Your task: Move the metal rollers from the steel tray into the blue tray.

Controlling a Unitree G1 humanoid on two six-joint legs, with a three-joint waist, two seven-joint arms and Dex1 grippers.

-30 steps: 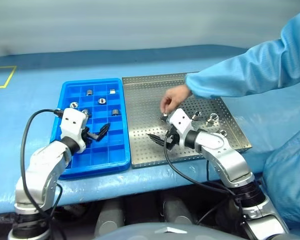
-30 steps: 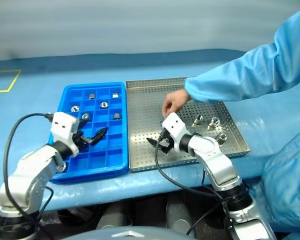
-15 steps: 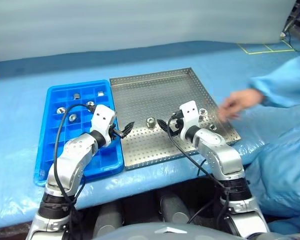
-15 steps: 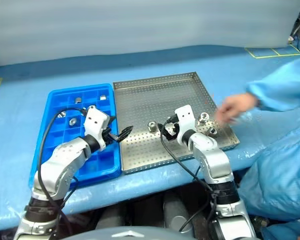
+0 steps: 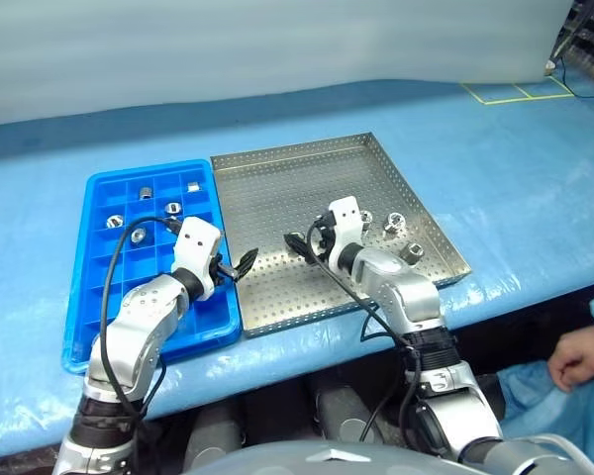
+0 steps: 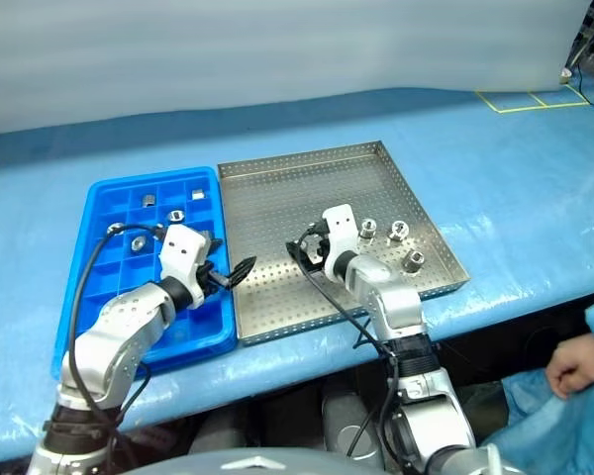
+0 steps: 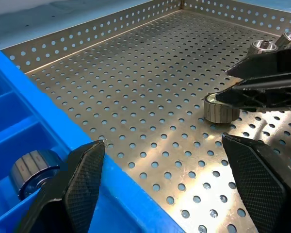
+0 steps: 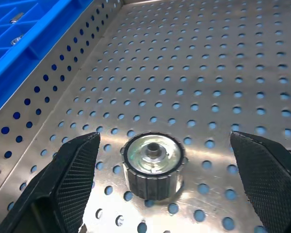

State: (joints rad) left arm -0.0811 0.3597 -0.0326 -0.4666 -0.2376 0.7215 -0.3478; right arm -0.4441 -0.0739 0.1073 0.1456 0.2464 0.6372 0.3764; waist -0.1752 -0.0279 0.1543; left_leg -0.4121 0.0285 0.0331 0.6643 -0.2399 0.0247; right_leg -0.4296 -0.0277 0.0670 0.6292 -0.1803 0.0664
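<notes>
The steel tray lies mid-table with the blue tray against its left side. One metal roller stands on end on the steel tray, between the wide-apart fingers of my open right gripper, untouched. Three more rollers stand near the steel tray's right edge. Several rollers sit in the blue tray's far compartments. My left gripper is open and empty, over the seam between the two trays, pointing at the same roller.
The trays lie on a blue-covered table. A person's hand and blue sleeve show low at the right, below the table's front edge. Yellow tape marks the far right corner.
The person's arm has drawn back off the steel tray, leaving a roller mid-tray. My right gripper has rolled and advanced to straddle that roller. The view has swung right.
</notes>
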